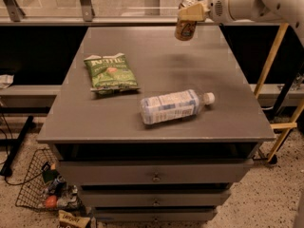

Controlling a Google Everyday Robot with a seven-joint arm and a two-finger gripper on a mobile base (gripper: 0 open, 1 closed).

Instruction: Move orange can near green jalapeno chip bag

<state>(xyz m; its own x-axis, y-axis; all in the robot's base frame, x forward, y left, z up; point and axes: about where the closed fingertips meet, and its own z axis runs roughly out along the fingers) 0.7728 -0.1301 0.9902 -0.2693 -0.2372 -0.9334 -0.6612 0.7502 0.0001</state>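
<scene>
The orange can (184,31) hangs in the air above the far right part of the grey table (156,51), its shadow on the tabletop below. My gripper (191,14) comes in from the upper right and is shut on the can's top. The green jalapeno chip bag (110,72) lies flat on the left half of the table, well to the left of the can and nearer the front.
A clear plastic water bottle (173,106) lies on its side at the table's front middle. Drawers (154,177) sit under the tabletop. A wire basket (42,189) with clutter stands on the floor at the left. A yellow frame (273,56) stands at the right.
</scene>
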